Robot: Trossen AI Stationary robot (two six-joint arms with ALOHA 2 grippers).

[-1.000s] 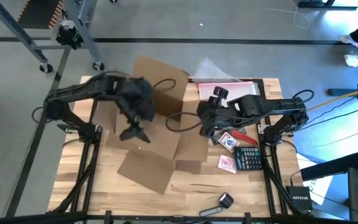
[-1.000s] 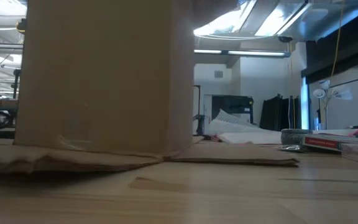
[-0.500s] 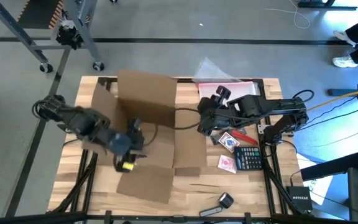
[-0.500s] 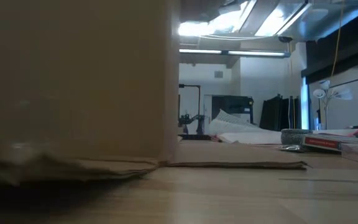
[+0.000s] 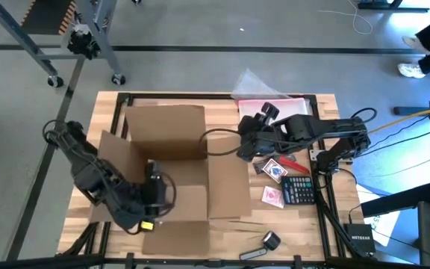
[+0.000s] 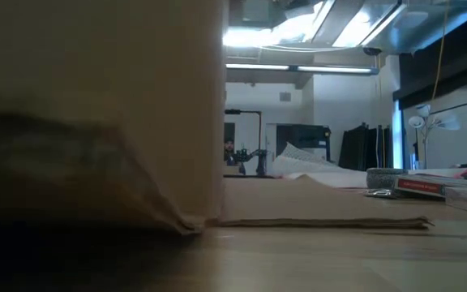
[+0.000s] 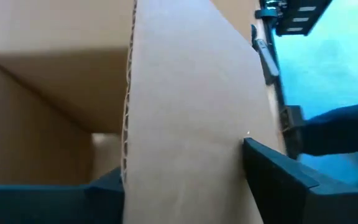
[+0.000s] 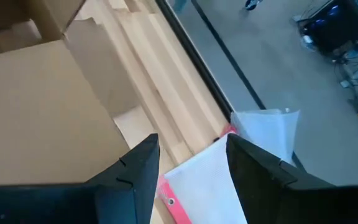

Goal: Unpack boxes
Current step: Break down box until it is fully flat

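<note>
Closing on a box flap with my left arm, seen from overhead.

Nearest me, at about seven o'clock on the table [image 5: 222, 228], my left gripper [image 5: 149, 222] has its fingers [image 7: 278, 177] closing either side of a flap of the brown cardboard box [image 5: 172, 157], which sits left of centre with flaps open. At three o'clock lie a calculator [image 5: 298, 190] and card packs [image 5: 274, 170]. Beyond them, near one o'clock, my right gripper [image 5: 245, 146] hovers beside the box's right flap, jaws parted on nothing, above a clear pouch [image 8: 229, 168] with a pink-red edge.
</note>
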